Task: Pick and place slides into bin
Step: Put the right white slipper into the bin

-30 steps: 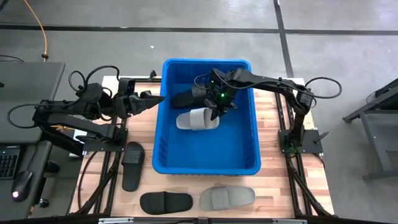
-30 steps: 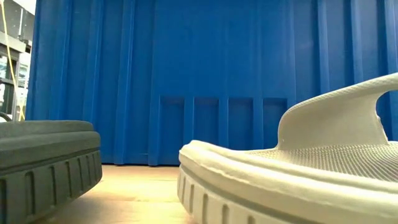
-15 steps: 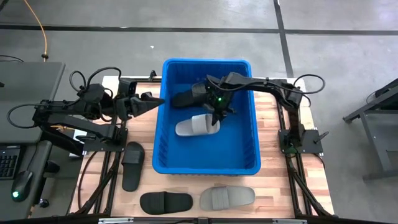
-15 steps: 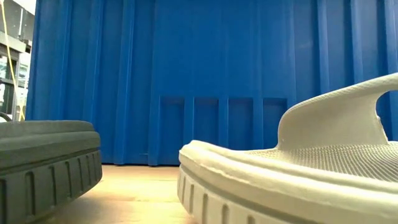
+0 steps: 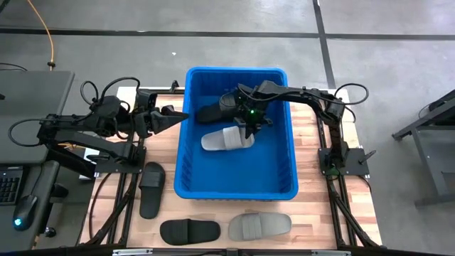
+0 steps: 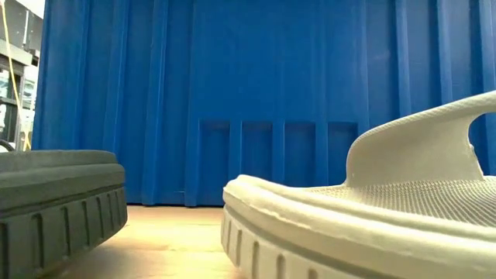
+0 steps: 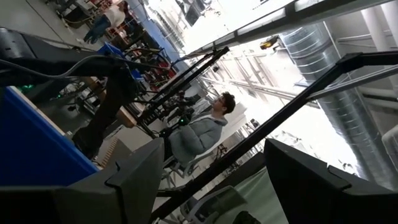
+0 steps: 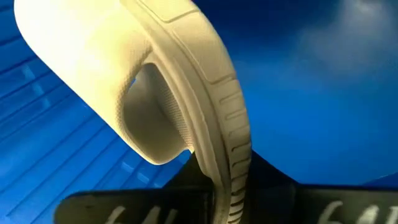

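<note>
The blue bin (image 5: 235, 186) stands in the middle of the table. My right gripper (image 5: 249, 123) reaches down into it and is shut on a light grey slide (image 5: 226, 139). A black slide (image 5: 209, 112) lies in the bin at its far side. My left gripper (image 5: 175, 116) is open and empty, well above the bin's left rim. Outside the bin, one black slide (image 5: 151, 188) lies on the table to its left. Another black slide (image 5: 190, 231) and a grey slide (image 5: 259, 225) lie near the front edge. My right gripper pinches the grey slide's sole edge (image 8: 219, 177) between its two fingers, close to the strap (image 8: 93, 68), at the slide's right-hand end. The fingers come from above, slanting down into the bin. Whether the slide touches the bin floor I cannot tell.
The low view looks at the bin's near wall (image 6: 256, 93) past the black slide (image 6: 54, 194) and the grey slide (image 6: 349, 225) at the front edge. A person (image 7: 199, 134) sits in the room beyond the table. A grey side table (image 5: 28, 92) stands to the left.
My right gripper has gone down inside the bin, still shut on the grey slide. The slide has shifted with it by a small amount.
</note>
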Action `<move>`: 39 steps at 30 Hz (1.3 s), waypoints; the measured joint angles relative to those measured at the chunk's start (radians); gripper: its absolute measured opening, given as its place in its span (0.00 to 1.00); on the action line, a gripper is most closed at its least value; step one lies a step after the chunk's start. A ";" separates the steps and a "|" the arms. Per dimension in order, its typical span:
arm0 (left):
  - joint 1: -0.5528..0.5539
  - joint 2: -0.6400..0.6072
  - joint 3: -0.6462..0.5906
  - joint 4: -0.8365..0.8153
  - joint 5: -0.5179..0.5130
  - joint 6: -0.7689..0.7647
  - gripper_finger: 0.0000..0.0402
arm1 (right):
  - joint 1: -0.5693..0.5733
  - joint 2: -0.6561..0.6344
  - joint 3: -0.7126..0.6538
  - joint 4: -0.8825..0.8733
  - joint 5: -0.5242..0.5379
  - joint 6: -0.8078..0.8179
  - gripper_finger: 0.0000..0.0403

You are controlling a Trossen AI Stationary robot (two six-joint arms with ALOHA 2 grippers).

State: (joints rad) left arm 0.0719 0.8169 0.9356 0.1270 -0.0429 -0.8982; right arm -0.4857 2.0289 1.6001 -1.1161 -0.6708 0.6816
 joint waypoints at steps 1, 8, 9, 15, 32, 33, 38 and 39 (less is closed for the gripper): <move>0.000 0.000 0.000 0.000 0.000 0.000 0.66 | -0.001 0.000 0.000 0.000 0.000 0.008 0.00; 0.000 0.000 0.000 -0.001 0.003 0.001 0.66 | 0.000 0.006 0.000 0.018 0.000 0.029 0.00; 0.000 0.000 0.000 -0.002 0.004 0.001 0.66 | 0.001 0.006 0.000 0.018 0.009 0.035 0.00; 0.000 0.000 0.000 -0.004 0.005 0.003 0.66 | 0.000 0.006 0.000 0.014 0.009 0.069 0.04; 0.000 0.000 0.000 -0.003 0.001 0.007 0.66 | -0.005 0.006 0.000 -0.006 0.122 0.085 0.30; 0.000 0.000 0.000 -0.004 0.001 0.007 0.66 | -0.005 0.006 0.000 -0.009 0.124 0.088 0.33; 0.000 0.000 0.000 -0.003 0.001 0.007 0.66 | -0.006 0.006 0.000 -0.037 0.170 0.096 0.47; 0.000 0.000 0.000 -0.003 0.001 0.007 0.66 | -0.006 0.006 0.000 -0.042 0.171 0.085 0.50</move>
State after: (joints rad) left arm 0.0715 0.8169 0.9356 0.1238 -0.0418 -0.8909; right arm -0.4919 2.0350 1.5997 -1.1582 -0.4998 0.7664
